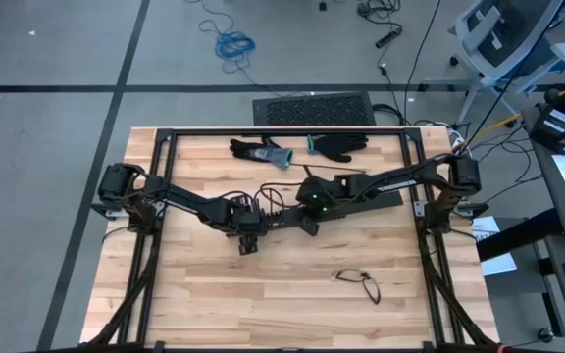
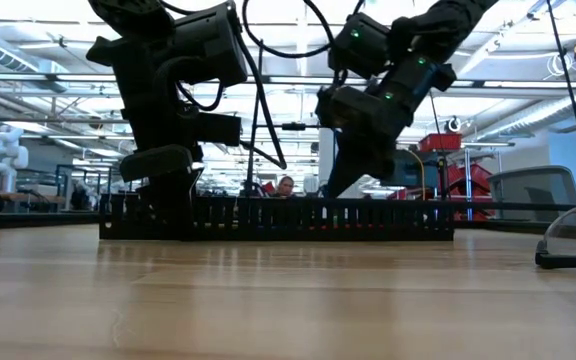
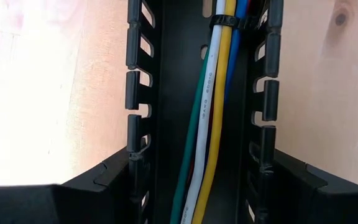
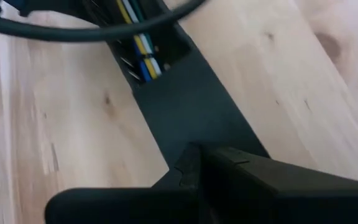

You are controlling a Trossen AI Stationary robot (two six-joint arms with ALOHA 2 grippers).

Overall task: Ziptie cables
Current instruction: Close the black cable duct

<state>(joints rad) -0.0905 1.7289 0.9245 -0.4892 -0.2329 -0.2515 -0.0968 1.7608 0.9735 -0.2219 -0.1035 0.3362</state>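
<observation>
A long black slotted duct (image 1: 346,201) lies across the middle of the table. The cables (image 3: 207,124), green, white, yellow, blue and red, run along its channel. A black ziptie (image 3: 225,22) wraps them farther along. They run under a flat black cover in the right wrist view. My left gripper (image 1: 249,238) stands at the duct's left end (image 2: 168,215), its fingers on either side of the duct. My right gripper (image 4: 194,158) is shut and slants down over a flat black stretch of the duct (image 4: 185,106), just past where the cables go under it. My left gripper holds the duct between its two fingers, one finger (image 3: 104,180) against each slotted side wall (image 3: 132,155), with the cables lying untouched between. The fingers come steeply from above and lie across the duct, which rests flat on the table. My right gripper's shut fingertips (image 4: 229,165) are at the duct's flat black surface; I cannot tell whether they touch it.
Two dark gloves (image 1: 263,152) (image 1: 341,145) lie near the table's far edge. A pair of glasses (image 1: 359,282) rests toward the near right. The near half of the wooden table (image 1: 263,304) is bare wood. A black frame (image 1: 165,137) borders the table.
</observation>
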